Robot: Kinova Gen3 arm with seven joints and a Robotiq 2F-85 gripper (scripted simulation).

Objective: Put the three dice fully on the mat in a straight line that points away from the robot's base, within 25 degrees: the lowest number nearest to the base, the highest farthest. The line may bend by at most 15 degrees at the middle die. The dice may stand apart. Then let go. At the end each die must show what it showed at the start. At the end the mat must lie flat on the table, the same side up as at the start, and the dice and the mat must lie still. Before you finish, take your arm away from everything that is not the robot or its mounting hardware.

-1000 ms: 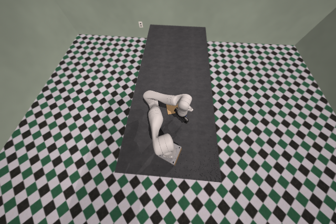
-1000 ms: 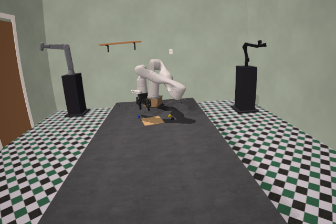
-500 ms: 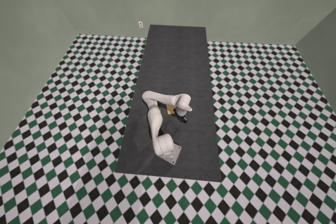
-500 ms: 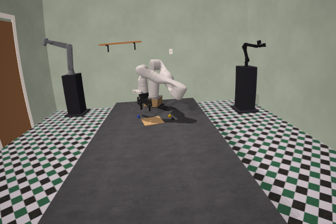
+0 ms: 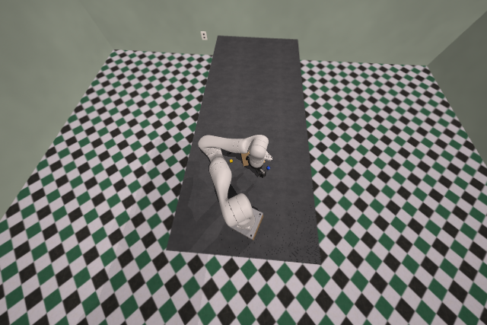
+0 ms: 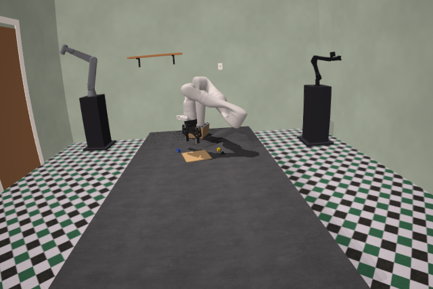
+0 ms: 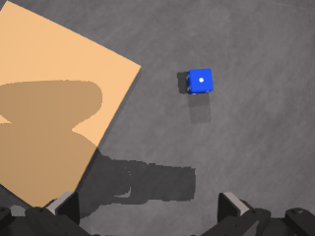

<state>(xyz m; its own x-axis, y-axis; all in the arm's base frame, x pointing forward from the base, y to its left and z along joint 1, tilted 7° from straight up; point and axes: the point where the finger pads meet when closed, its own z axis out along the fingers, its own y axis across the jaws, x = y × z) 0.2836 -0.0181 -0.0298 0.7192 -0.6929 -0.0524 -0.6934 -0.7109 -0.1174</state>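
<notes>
A small blue die (image 7: 200,82) (image 6: 178,150) (image 5: 268,167) with one white pip on top lies on the dark table, to the right of the tan mat (image 7: 53,59) (image 6: 197,156) in the wrist view and apart from it. A yellow die (image 6: 218,149) (image 5: 230,160) lies on the table off the mat's other side. A small dark die (image 6: 222,153) sits next to it and is hard to make out. My gripper (image 7: 148,209) (image 6: 193,137) (image 5: 260,172) is open and empty. It hangs above the table between the mat's edge and the blue die. In the top view, my arm hides most of the mat.
The robot base (image 5: 246,221) stands on the long dark table (image 6: 210,226). In the exterior view, two other arms on black pedestals (image 6: 94,118) (image 6: 316,114) stand on the checkered floor well off the table's sides.
</notes>
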